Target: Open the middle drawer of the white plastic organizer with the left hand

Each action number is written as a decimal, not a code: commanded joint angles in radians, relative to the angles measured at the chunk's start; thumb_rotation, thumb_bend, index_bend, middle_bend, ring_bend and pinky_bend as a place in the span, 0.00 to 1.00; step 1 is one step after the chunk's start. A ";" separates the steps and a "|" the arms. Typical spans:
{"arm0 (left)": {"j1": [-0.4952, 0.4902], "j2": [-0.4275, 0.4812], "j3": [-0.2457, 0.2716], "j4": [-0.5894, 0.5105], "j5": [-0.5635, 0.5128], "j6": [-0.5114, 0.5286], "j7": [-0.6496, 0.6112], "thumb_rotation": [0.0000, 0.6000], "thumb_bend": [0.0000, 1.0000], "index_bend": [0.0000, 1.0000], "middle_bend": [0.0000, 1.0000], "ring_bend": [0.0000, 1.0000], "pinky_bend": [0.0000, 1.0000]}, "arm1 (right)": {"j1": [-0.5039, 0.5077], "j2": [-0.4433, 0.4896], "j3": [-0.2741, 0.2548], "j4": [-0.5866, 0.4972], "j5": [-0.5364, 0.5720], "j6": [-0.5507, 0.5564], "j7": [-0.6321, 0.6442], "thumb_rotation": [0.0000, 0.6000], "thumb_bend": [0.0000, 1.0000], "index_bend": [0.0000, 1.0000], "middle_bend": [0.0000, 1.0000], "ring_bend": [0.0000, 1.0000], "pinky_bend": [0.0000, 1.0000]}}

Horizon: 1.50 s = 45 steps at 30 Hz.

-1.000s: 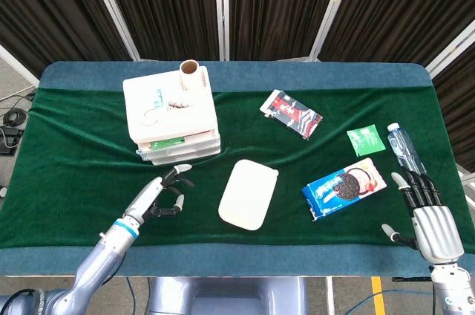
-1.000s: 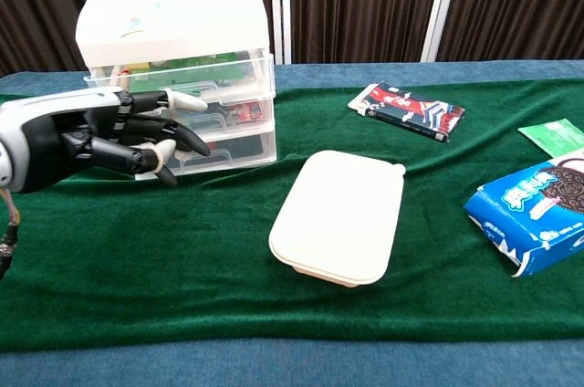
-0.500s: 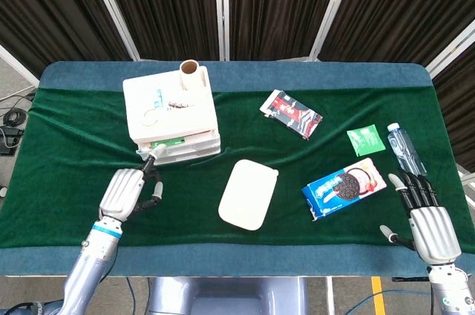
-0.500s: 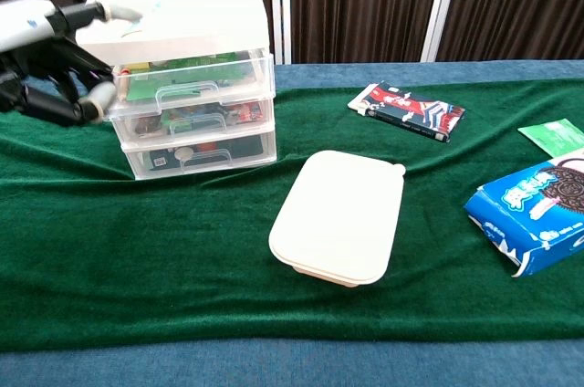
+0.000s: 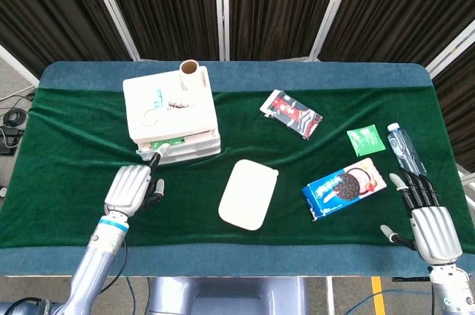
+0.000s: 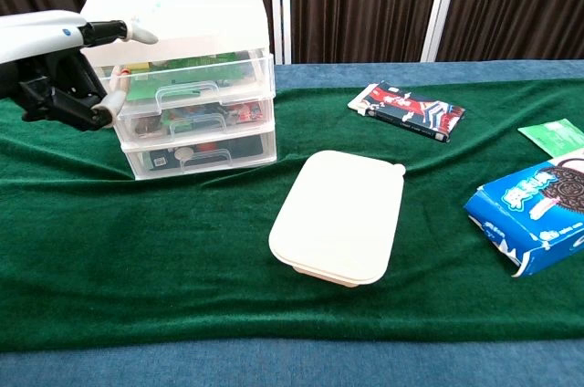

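Observation:
The white plastic organizer (image 5: 171, 111) (image 6: 173, 13) stands at the back left of the green cloth, with three clear drawers facing me. Its middle drawer (image 6: 196, 118) sits flush with the bottom one, with small items inside. My left hand (image 5: 132, 187) (image 6: 55, 63) hovers by the organizer's front left corner, back up, fingers loosely curved and holding nothing. One fingertip reaches toward the drawer stack's left edge; I cannot tell if it touches. My right hand (image 5: 424, 215) rests at the near right edge with its fingers spread and nothing in it; only the head view shows it.
A cream lidded box (image 5: 249, 194) (image 6: 339, 216) lies in the middle. An Oreo pack (image 5: 344, 189), a dark snack packet (image 5: 291, 114), a green sachet (image 5: 366, 140) and a water bottle (image 5: 404, 149) lie to the right. A cardboard tube (image 5: 190, 71) stands on the organizer.
My left hand has left the front of the drawers, swung up and to the left, then edged back toward the organizer's left corner. The drawers have not moved.

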 commanded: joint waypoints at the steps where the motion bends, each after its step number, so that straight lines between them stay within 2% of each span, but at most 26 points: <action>1: -0.035 -0.003 -0.029 -0.004 -0.057 -0.005 0.027 1.00 0.71 0.07 0.95 0.81 0.84 | 0.000 0.000 -0.001 0.000 -0.001 0.000 0.000 1.00 0.04 0.00 0.00 0.00 0.00; 21: -0.118 -0.038 -0.068 0.077 -0.192 -0.006 0.014 1.00 0.73 0.14 0.95 0.81 0.84 | 0.001 0.002 -0.001 0.001 0.001 -0.004 0.007 1.00 0.04 0.00 0.00 0.00 0.00; 36: -0.143 -0.043 -0.053 0.113 -0.233 -0.010 -0.009 1.00 0.73 0.16 0.95 0.81 0.84 | 0.002 0.001 -0.001 0.000 0.002 -0.006 0.003 1.00 0.04 0.00 0.00 0.00 0.00; 45: -0.145 -0.030 -0.042 0.085 -0.217 -0.006 -0.031 1.00 0.73 0.26 0.95 0.81 0.84 | 0.002 0.002 -0.001 0.000 0.002 -0.006 0.004 1.00 0.04 0.00 0.00 0.00 0.00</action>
